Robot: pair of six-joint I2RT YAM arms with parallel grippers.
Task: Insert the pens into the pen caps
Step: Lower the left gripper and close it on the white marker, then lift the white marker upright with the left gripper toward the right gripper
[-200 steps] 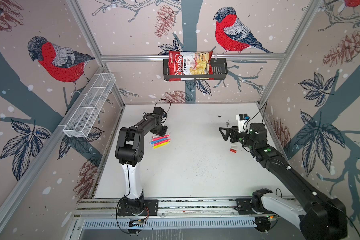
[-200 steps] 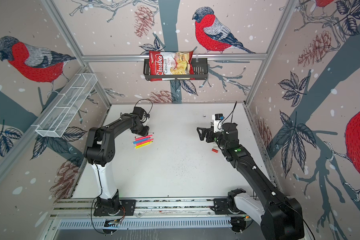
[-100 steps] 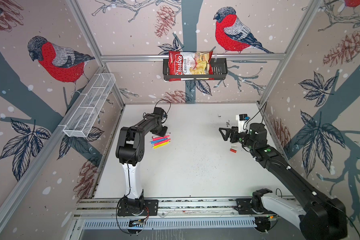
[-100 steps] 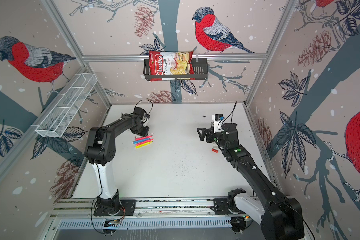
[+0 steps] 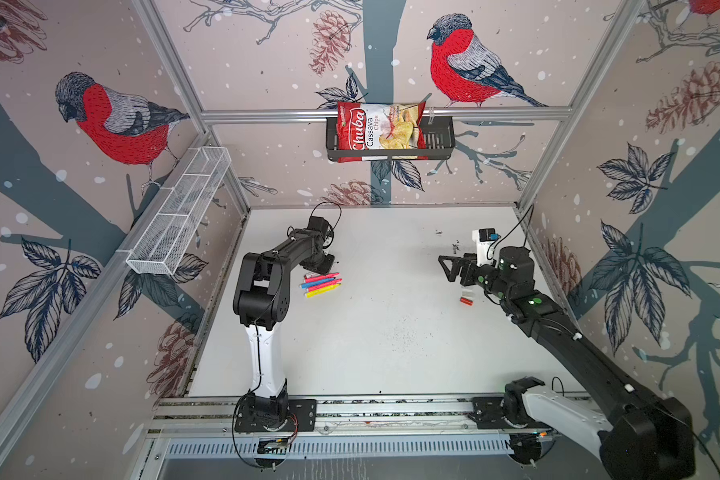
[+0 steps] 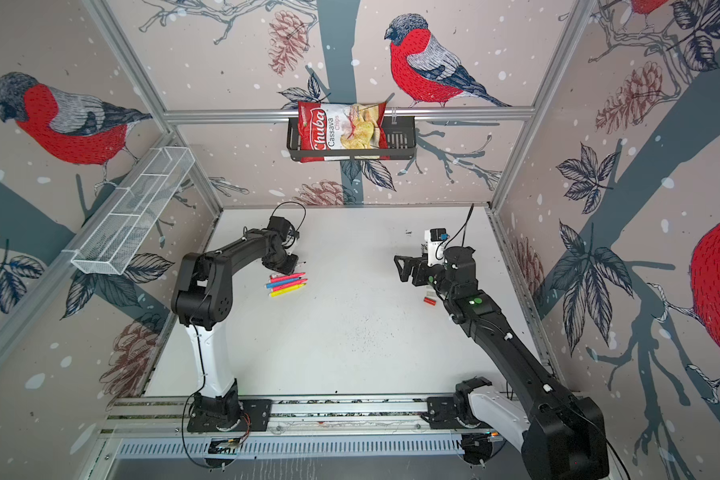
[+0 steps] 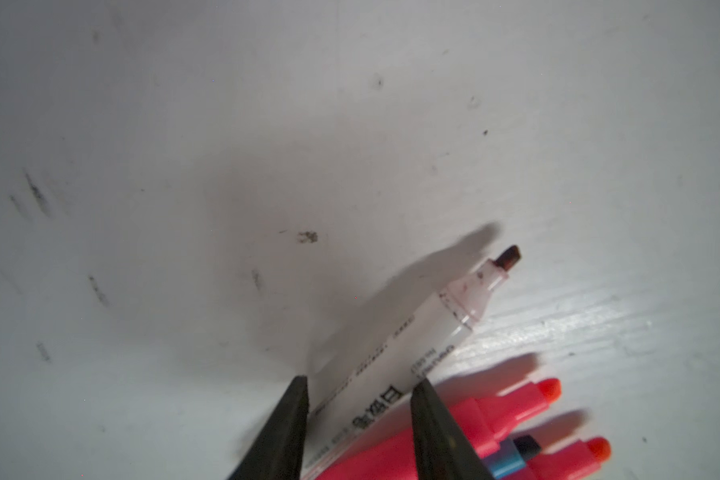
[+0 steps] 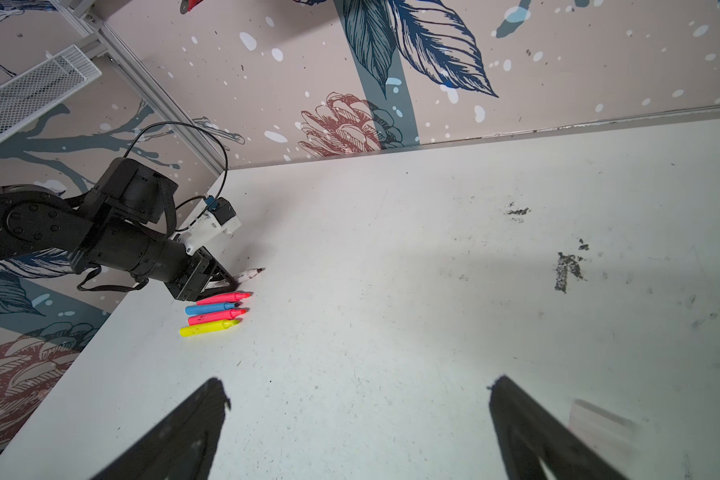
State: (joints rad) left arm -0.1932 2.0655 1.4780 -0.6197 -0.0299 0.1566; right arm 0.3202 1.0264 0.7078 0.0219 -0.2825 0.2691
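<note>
I'm looking into a robot lab test cell: an aluminium frame [image 5: 267, 115] and bird-print wall panels [image 5: 267, 50] box in a scuffed white tabletop [image 5: 391, 332], with a mounting rail [image 5: 391, 409] along its front.

white table [image 5: 391, 353] | four coloured pens [image 5: 323, 284] side by side | red cap [image 5: 466, 302] beside whitish cap [image 5: 468, 296]

Both top views looking bright, edges bending w/ wide-angle distortion. Left wrist view running dim, pens [image 7: 495, 415] blurring, glare streaking table [image 7: 578, 326].
</note>
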